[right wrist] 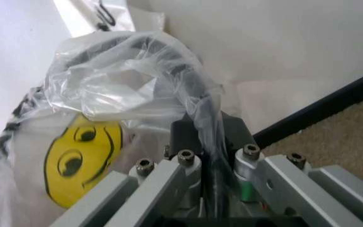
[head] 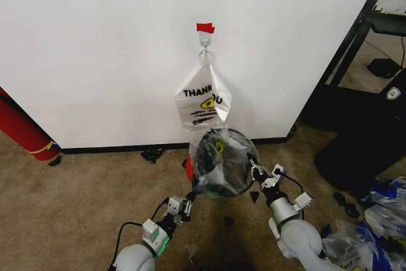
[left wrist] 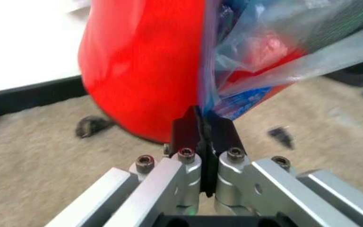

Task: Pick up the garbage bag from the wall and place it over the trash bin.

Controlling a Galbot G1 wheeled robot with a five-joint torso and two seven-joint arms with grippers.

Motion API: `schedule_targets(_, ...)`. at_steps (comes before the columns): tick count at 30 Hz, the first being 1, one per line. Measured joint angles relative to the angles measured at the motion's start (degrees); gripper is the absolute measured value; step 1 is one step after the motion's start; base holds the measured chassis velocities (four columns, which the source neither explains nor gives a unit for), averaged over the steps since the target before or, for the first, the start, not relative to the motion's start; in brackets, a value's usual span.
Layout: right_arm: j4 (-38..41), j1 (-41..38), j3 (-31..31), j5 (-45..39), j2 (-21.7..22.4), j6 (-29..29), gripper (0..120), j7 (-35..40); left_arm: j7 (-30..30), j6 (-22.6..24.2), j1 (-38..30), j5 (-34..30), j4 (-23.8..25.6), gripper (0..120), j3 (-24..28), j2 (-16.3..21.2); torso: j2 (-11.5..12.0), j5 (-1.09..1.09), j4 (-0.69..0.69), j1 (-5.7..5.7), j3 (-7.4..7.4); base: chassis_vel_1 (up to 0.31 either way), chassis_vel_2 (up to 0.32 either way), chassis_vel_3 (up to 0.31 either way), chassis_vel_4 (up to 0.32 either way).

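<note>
Plastic of the garbage bag (head: 219, 157), see-through with a yellow smiley print, is draped over the top of the trash bin (head: 222, 166), which stands on the carpet floor (head: 95, 195) just in front of the wall (head: 95, 49). Both arms hold it there: the left claw (head: 188, 200) is pinched closed on a blue-edged fold of film at the bin's near-left rim, just beside the red base (left wrist: 137, 71), and the right claw (head: 259, 172) is clamped on a bunch of film at the right rim. Judging from this, the step in hand is seating the bag's mouth over the rim, and it looks well along. To do it well, the two claws should draw the film apart and downward evenly, so the mouth stays open and the edge passes outside the mesh rather than bunching inside. Thin film tears easily, so the pull ought to be gentle, and the light bin may tip if one side drags harder. Behind it, an opaque "THANK YOU" bag (head: 203, 103) hangs from the hook (head: 205, 42) under red tape (head: 205, 28), near enough to snag.
</note>
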State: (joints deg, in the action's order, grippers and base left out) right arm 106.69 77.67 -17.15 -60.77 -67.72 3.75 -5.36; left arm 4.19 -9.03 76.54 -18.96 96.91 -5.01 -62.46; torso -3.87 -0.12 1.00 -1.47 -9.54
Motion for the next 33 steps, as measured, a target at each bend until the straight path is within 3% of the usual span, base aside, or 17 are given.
schedule_targets(9,-0.39,0.00,0.42,0.04,-0.08,-0.11,1,0.00,-1.79,-0.32,0.21,0.30,-1.08,3,-0.19,0.03,0.00,0.00,0.01,0.00,0.00,0.000,0.000,0.000,0.000)
schedule_targets(13,-1.62,-0.80,0.40,-0.24,-0.30,0.08,1,0.56,-0.69,-3.41,0.81,5.73,-3.00,19,-0.96,0.30,0.00,-0.01,0.00,0.00,0.00,0.000,0.000,0.000,0.000)
schedule_targets(19,-2.81,-1.86,0.02,-1.05,-0.81,0.29,1,2.25,9.98,-6.95,2.39,12.30,-3.38,41,-3.69,1.12,0.00,0.00,0.00,0.00,0.00,0.000,0.000,0.000,0.000)
schedule_targets(23,-3.83,-2.13,-0.03,-1.05,-0.96,0.61,1,2.41,12.79,-9.66,2.68,12.89,-3.05,51,-4.99,1.12,0.00,0.00,0.01,0.00,0.00,0.000,0.000,0.000,0.000)
schedule_targets(27,-5.17,-2.41,-0.11,-0.87,-1.01,1.04,1,2.40,16.57,-12.41,3.51,11.89,-0.42,71,-7.77,1.15,0.00,-0.01,0.01,0.00,0.00,0.000,0.000,0.000,0.000)
schedule_targets(31,-6.06,-2.41,-0.33,0.25,-1.02,1.89,1,2.14,15.38,-12.86,4.26,12.43,2.46,82,-10.10,1.26,0.00,0.01,0.00,0.00,0.00,0.000,0.000,0.000,0.000)
schedule_targets(33,-6.46,-1.68,-0.60,2.57,-0.97,3.35,1,1.19,7.66,-11.56,4.90,12.12,7.34,90,-10.35,2.05,0.00,0.00,0.01,0.00,0.00,0.000,0.000,0.000,0.000)
